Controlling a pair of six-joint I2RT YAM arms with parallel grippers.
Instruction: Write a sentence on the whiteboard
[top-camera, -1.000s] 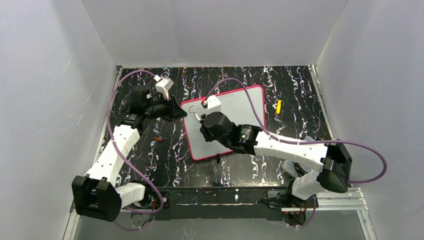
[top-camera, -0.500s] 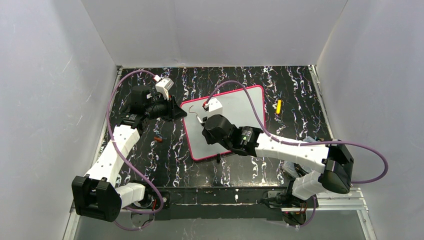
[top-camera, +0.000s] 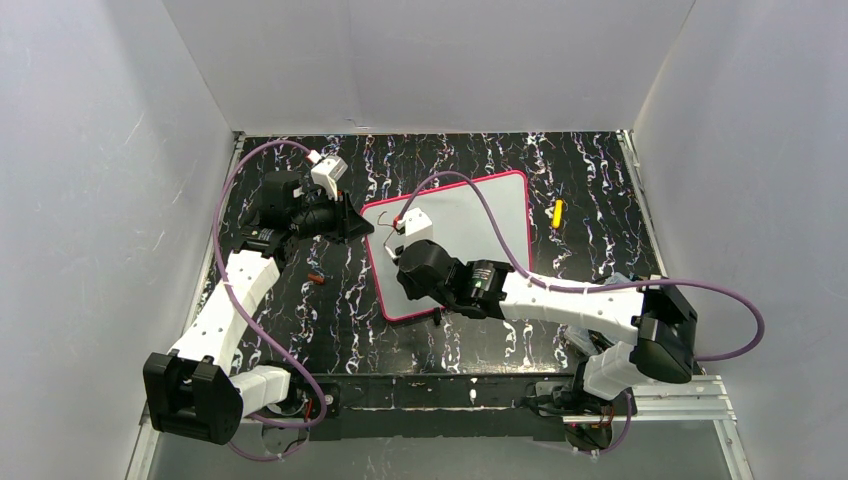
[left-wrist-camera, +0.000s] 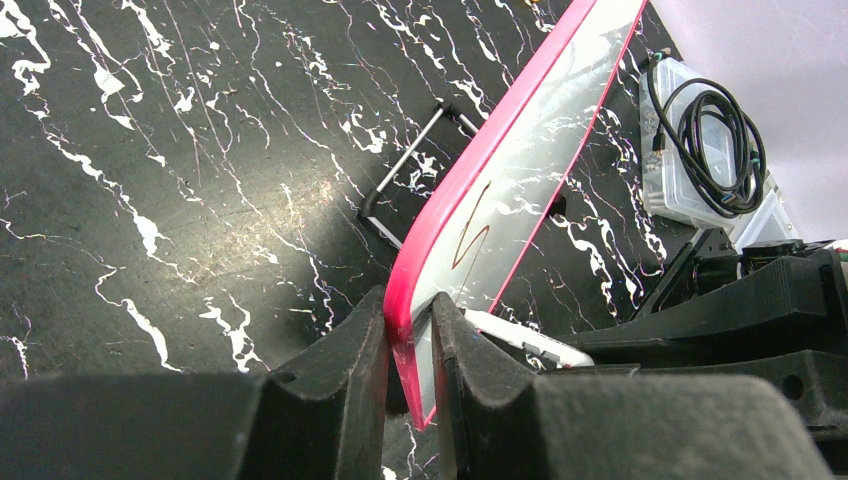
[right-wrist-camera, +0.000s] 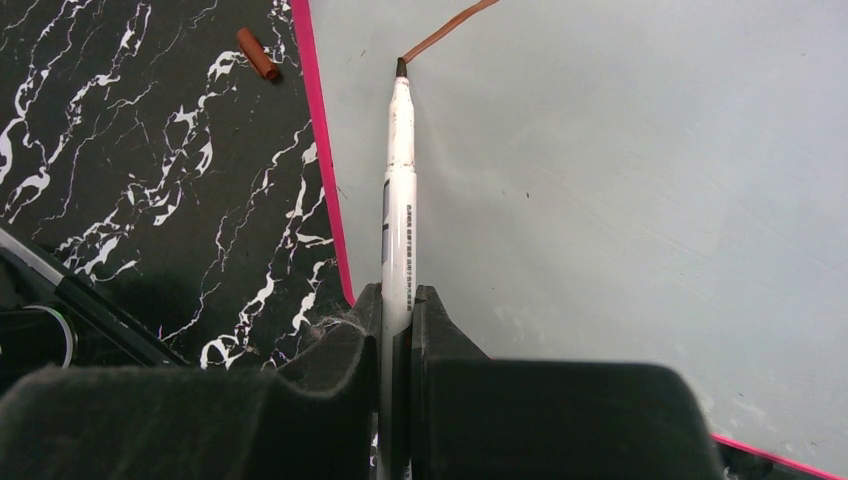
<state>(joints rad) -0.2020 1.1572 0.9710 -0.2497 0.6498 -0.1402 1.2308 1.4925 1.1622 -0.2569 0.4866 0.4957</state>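
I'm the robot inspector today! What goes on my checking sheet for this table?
Surface: black table with white marbling.
Job's things: whiteboard on the table; an S written on it; pen tip at the end of a brown stroke.
Clutter: brown pen cap left of the board; small yellow thing to its right.
Fingers: left fingers shut on the whiteboard's pink edge; right fingers shut on the pen.
Cables: purple cables loop over both arms; black cable coiled on a clear box.
Surroundings: plain white walls.

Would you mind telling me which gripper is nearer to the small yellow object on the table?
Right. The right gripper holds a marker over the whiteboard, left of the small yellow object; the left gripper clamps the board's left edge, farther off.
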